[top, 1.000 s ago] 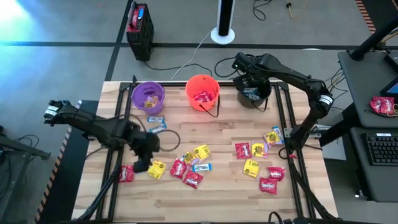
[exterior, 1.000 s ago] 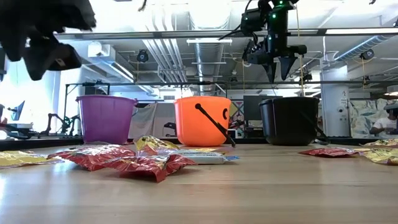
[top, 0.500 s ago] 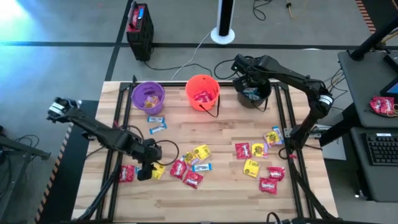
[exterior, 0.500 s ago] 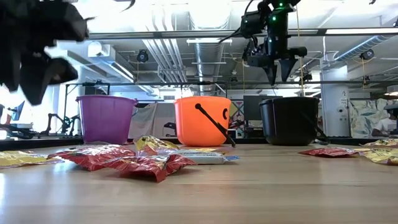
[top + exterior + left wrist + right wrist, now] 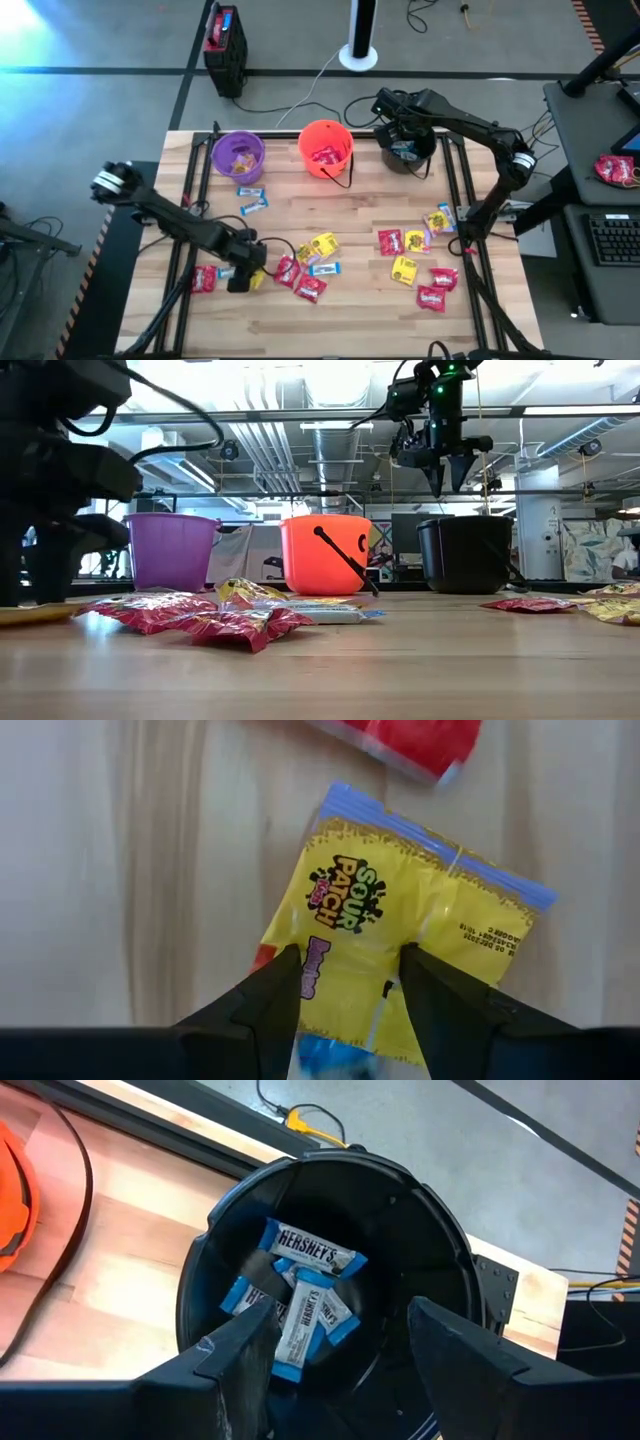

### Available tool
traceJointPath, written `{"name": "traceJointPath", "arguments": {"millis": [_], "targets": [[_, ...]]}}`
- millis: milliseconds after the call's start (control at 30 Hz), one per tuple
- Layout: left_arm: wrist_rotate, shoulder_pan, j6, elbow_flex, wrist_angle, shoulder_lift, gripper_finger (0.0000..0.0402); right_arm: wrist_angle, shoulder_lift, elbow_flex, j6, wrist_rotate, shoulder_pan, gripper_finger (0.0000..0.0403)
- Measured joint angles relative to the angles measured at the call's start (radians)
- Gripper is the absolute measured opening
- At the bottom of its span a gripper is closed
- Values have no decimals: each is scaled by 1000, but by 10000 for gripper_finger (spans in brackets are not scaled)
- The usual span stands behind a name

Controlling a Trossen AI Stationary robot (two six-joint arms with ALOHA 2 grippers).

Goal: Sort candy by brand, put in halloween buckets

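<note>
1. My left end effector (image 5: pixel 345 985) is down at the worktop (image 5: pixel 350 310) over a yellow Sour Patch packet (image 5: pixel 400 960), at about 8 o'clock from the worktop's centre in the high view. The fingers are parted and straddle the packet's middle. Nothing is gripped yet.
2. The packet lies flat and skewed to my fingers. A red packet (image 5: pixel 410 740) lies just beyond it at its far end, apart from it. In the high view more red packets (image 5: pixel 297 278) lie close by at about 3 o'clock from my end effector.
3. Judgement: the step in hand is the pick of this yellow packet. To do it well I should go fully down until the fingertips touch the wood, then close across the wrapper's narrow middle so the film bunches between the pads.
4. Risk: a flat wrapper slips out if I close too high, so I should lift slowly and check the hold.
5. Destination, by judgement: the purple bucket (image 5: pixel 238 154) at 11 o'clock already holds yellow. The orange bucket (image 5: pixel 325 148) at 12 o'clock holds red.
6. My right end effector (image 5: pixel 340 1360) hangs above the black bucket (image 5: pixel 330 1280) at 1 o'clock, fingers wide apart and empty. Blue-and-white Hershey's packets (image 5: pixel 300 1295) lie in the bucket's bottom.
7. More candy (image 5: pixel 415 255) waits scattered at 4 o'clock.
</note>
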Motion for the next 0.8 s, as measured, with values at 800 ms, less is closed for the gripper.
{"name": "traceJointPath", "arguments": {"millis": [800], "targets": [[-68,-4,-35,9,21,-64,0,14,0,0,0,0,0,217]]}}
